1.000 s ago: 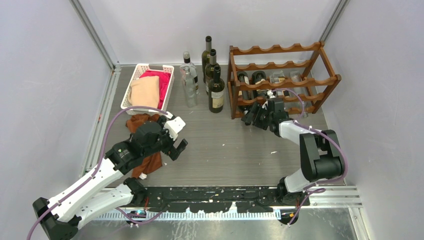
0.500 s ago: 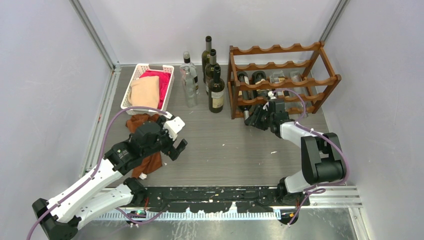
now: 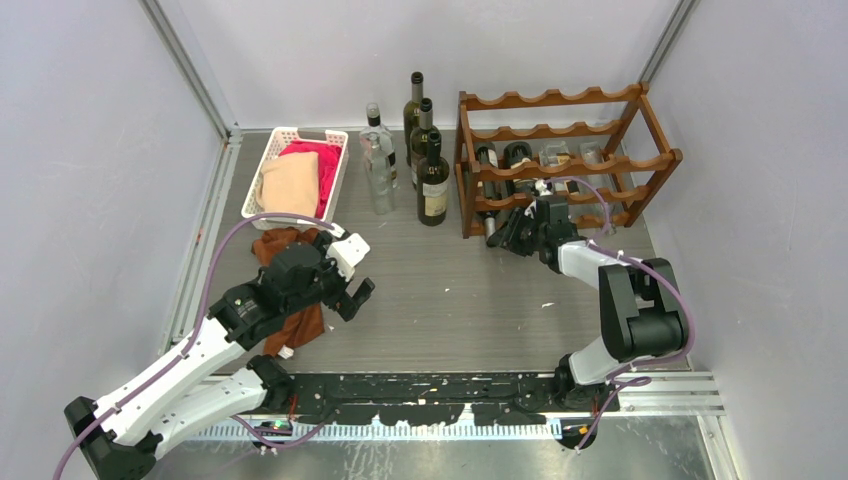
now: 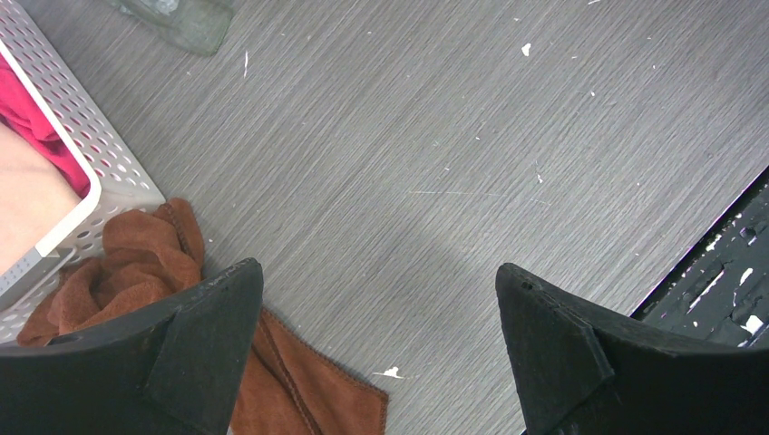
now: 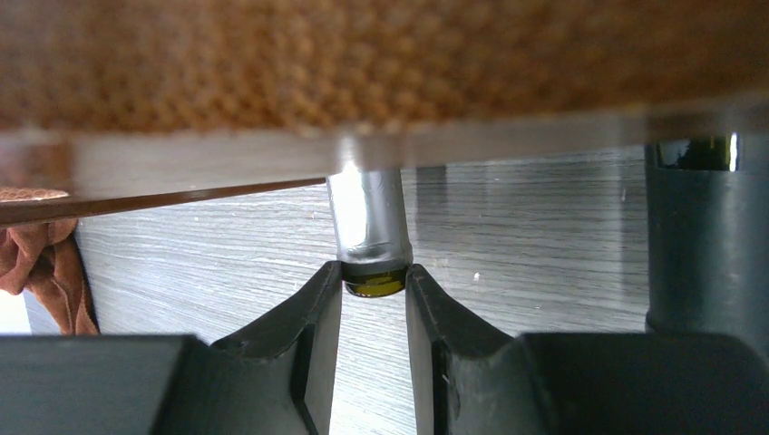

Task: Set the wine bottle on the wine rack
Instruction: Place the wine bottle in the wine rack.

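Note:
The reddish-brown wine rack (image 3: 560, 135) stands at the back right, with several bottles lying in its tiers. My right gripper (image 3: 512, 232) is low at the rack's front left corner. In the right wrist view its fingertips (image 5: 328, 288) press on both sides of the mouth of a wine bottle (image 5: 367, 217) with a silver foil neck, which pokes out under a blurred rack rail (image 5: 363, 63). My left gripper (image 3: 345, 278) hovers open over the bare table, and nothing lies between its fingers (image 4: 213, 313).
Three dark bottles (image 3: 432, 180) and two clear ones (image 3: 377, 160) stand left of the rack. A white slotted basket (image 3: 270, 165) of cloths sits at the back left, with a brown cloth (image 3: 290, 325) below it. Another dark bottle (image 5: 707, 245) lies in the rack close on the right.
My right gripper's jaws have narrowed onto the bottle's mouth, but it has stayed in place. The left arm has not moved.

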Available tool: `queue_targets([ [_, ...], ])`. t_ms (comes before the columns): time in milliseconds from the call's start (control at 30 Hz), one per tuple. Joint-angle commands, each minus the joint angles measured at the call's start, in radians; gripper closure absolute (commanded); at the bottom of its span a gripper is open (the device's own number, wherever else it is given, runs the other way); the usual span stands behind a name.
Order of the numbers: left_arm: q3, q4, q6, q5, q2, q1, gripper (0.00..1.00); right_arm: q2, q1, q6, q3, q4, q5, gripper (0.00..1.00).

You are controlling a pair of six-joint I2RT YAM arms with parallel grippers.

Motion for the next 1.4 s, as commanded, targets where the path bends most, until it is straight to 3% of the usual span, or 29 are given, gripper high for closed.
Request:
queue_targets([
  [0, 0.022, 0.049, 0.003, 0.017, -0.012, 0.004, 0.02, 0.01, -0.004, 0.004, 0.028, -0.011, 0.001, 0.6],
  [133, 0.021, 0.053, 0.0, 0.017, -0.019, 0.004, 0.02, -0.042, -0.008, -0.059, 0.038, -0.086, -0.027, 0.22],
  [200, 0.019, 0.056, -0.001, 0.017, -0.022, 0.004, 0.02, -0.086, -0.018, -0.096, 0.039, -0.119, -0.055, 0.13],
  [400, 0.015, 0.074, -0.009, 0.017, -0.043, 0.005, 0.01, -0.165, -0.041, -0.208, 0.081, -0.254, -0.165, 0.09],
  [667, 0.012, 0.202, -0.105, 0.072, -0.12, 0.007, 0.0, -0.351, -0.056, -0.619, 0.127, -0.563, -0.388, 0.08],
  [933, -0.02, 0.437, -0.501, 0.126, -0.112, 0.007, 0.0, -0.557, -0.105, -0.946, 0.225, -0.879, -0.494, 0.05],
  [1100, -0.064, 0.657, -0.686, 0.107, -0.034, 0.008, 0.0, -0.613, -0.175, -0.964, 0.249, -0.913, -0.516, 0.0],
  [1233, 0.001, 0.686, -0.613, 0.084, 0.123, 0.01, 0.0, -0.654, -0.225, -0.99, 0.199, -0.914, -0.533, 0.0],
  [1367, 0.06, 0.797, -0.354, 0.122, 0.293, 0.029, 0.02, -0.67, -0.234, -0.993, 0.199, -0.907, -0.506, 0.0],
])
